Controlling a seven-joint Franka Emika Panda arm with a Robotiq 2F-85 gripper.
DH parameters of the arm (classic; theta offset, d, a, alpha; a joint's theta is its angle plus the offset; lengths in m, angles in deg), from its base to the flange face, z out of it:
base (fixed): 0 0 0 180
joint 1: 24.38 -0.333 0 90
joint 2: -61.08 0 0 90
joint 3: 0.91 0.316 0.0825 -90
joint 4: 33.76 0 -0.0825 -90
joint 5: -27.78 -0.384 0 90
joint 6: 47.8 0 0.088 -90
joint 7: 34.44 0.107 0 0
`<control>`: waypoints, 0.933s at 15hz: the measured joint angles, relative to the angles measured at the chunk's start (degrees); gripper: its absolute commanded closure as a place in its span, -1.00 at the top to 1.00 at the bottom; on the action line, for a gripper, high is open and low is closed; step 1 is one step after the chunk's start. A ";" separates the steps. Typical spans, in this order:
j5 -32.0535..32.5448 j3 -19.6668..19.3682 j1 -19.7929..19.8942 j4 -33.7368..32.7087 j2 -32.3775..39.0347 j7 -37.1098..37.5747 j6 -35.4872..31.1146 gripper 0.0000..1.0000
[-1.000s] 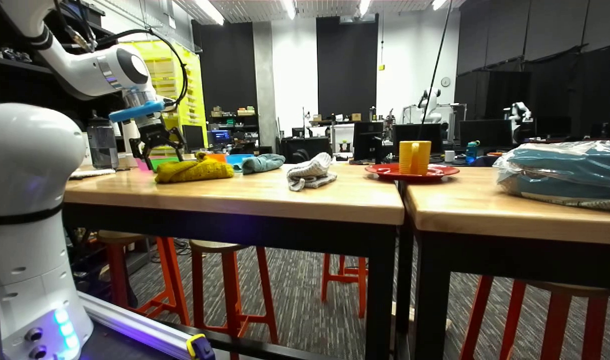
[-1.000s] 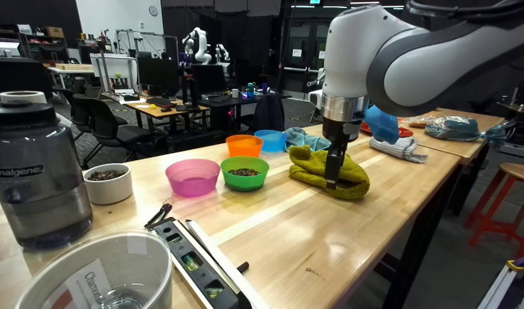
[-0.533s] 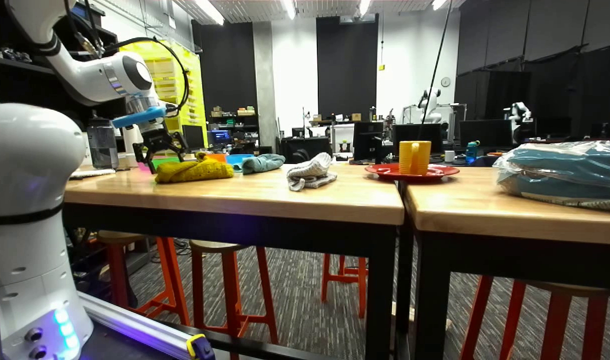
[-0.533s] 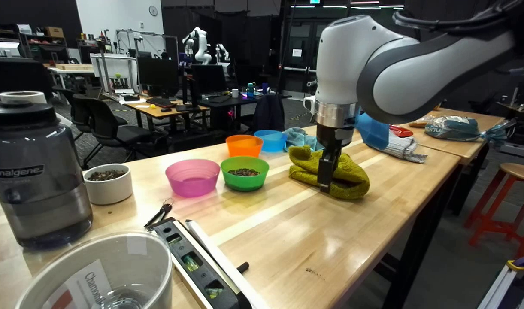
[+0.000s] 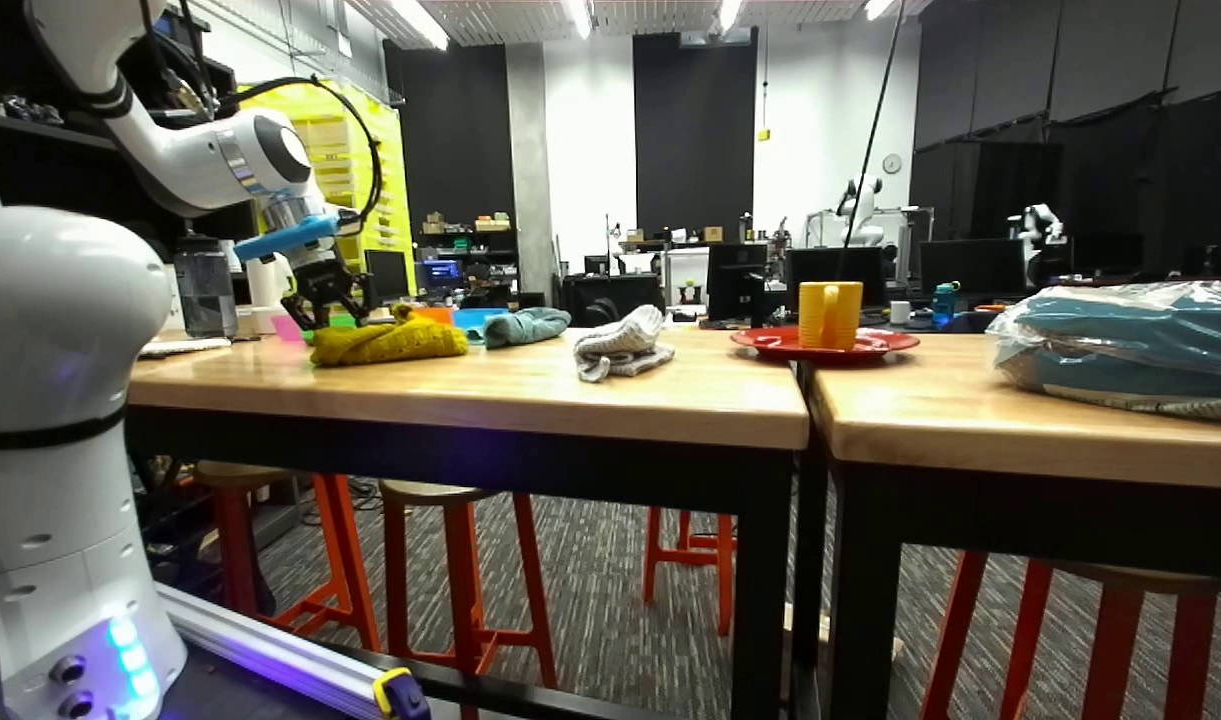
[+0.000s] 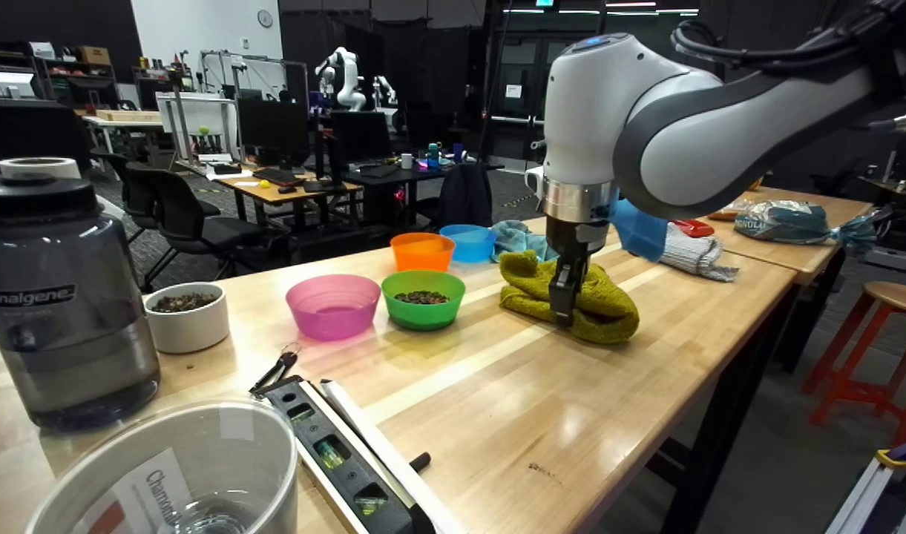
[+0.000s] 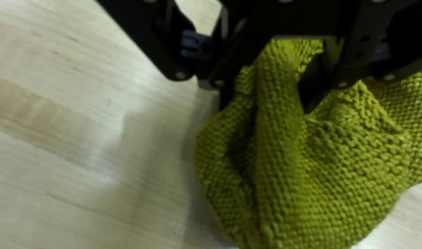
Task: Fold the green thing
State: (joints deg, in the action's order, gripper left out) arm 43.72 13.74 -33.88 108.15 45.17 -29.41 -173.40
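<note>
On the wooden tabletop [image 6: 490, 415], beneath the Robotiq gripper [image 7: 267, 98]: one yellow-green knitted cloth [image 7: 342, 186], rumpled and doubled over in a low heap. Wrist view shows a rounded ridge of knit along it, with a dark crease beside the ridge.

Gripper: black, fingers [image 6: 562, 297] pointing down at the cloth in both exterior views. Jaws stand part-way apart, one finger at the cloth's outer edge, the other just past the ridge, with knit between them; whether they pinch it cannot be told. Panda arm [image 6: 582, 126]: white and grey, with a blue piece [image 6: 638, 230] at its wrist.

Same tabletop, in an exterior view: one translucent pink bowl [image 6: 334, 322]; one green bowl [image 6: 423, 319], holding dark dried bits [image 6: 421, 297], between the pink bowl and the yellow-green cloth; one orange bowl [image 6: 423, 259] and one blue bowl [image 6: 471, 252], side by side; one crumpled teal cloth [image 6: 523, 237], just beside the blue bowl; one white ramekin [image 6: 189, 332], also with dark bits; one lidded Nalgene bottle [image 6: 63, 326], upright; one black spirit level [image 6: 352, 471]; one wide translucent container [image 6: 267, 467] with a label [image 6: 159, 486] beginning "Chamo".

Farther along, in an exterior view: one grey-and-white knitted cloth [image 5: 620, 350], folded over; one yellow mug [image 5: 832, 312], upright on a red plate [image 5: 890, 342]; one blue package [image 5: 1130, 345] in clear plastic, on an adjoining wooden table [image 5: 920, 390].
</note>
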 measured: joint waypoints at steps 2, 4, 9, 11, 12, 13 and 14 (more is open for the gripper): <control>0.01 -0.11 0.10 0.00 0.00 0.18 0.00 -0.89; 0.01 -0.13 0.09 0.00 0.00 0.20 0.02 -0.99; -1.38 0.02 -1.08 -0.01 -0.16 -0.11 0.83 -0.94; -3.43 0.07 -2.18 -0.05 -0.55 -0.35 2.01 -0.94; -4.78 0.11 -2.77 -0.06 -0.92 -0.57 2.93 -0.94; -6.26 0.12 -3.37 -0.06 -1.36 -0.95 4.01 -0.94; -7.61 0.16 -3.95 -0.06 -1.91 -1.19 5.19 -0.94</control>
State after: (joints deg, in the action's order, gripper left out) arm 36.11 13.90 -37.83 108.09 43.26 -30.61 -168.20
